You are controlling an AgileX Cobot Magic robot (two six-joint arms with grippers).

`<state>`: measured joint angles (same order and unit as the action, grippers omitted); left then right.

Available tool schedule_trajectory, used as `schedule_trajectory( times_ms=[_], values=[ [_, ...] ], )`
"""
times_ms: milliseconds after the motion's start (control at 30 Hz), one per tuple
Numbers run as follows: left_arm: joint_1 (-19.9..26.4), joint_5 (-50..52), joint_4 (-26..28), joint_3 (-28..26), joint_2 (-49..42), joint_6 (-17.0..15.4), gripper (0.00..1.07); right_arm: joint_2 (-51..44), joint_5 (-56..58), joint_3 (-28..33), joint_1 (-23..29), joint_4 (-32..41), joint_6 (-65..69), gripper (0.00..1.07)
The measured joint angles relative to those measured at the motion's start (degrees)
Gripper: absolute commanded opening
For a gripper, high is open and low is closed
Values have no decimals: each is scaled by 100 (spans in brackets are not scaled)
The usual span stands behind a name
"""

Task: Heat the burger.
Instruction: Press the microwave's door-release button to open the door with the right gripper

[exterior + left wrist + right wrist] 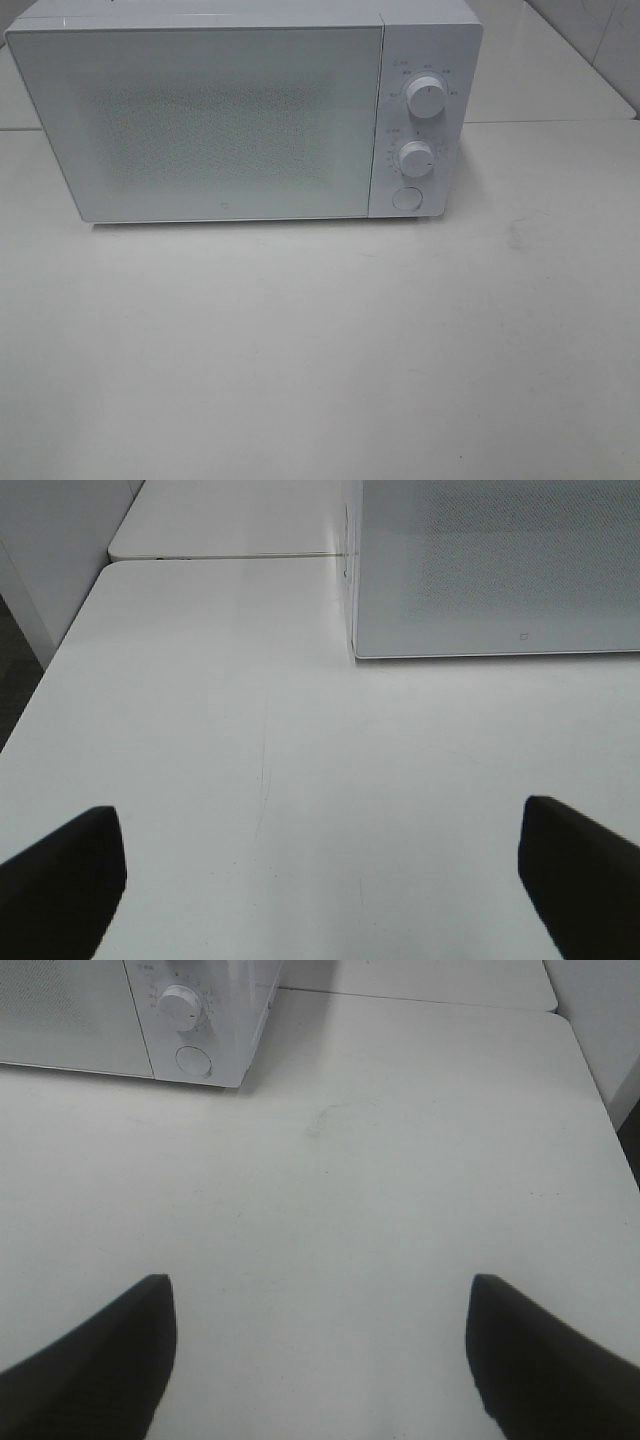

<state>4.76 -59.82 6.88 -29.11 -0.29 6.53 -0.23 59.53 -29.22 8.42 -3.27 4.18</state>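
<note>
A white microwave (220,120), door shut, stands at the back of the bench (320,350). The left claw (320,815) and right claw (320,1285) hover above the bench in front of it, both released and grasping nothing. Where the burger lies, relative to either claw, cannot be told.

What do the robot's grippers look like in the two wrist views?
Only the finger ends show. The left gripper has two matte black fingers tapering to blunt, rounded tips; the right gripper looks the same. No cables, markings or arm links are visible, and the high camera shows neither arm.
</note>
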Motion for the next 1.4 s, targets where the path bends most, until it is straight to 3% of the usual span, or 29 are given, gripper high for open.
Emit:
schedule_trajectory(
  times_ms=[500, 767, 1400],
  values=[
    [0, 0, 0, 0, 0, 0, 100, 29, 0, 0, 0, -6, 0, 76],
    [0, 0, 0, 0, 0, 0, 100, 728, -510, -126, 0, -6, 0, 76],
    [0, 0, 0, 0, 0, 0, 100, 3558, -4297, 367, 0, 258, 11, 76]
  ],
)
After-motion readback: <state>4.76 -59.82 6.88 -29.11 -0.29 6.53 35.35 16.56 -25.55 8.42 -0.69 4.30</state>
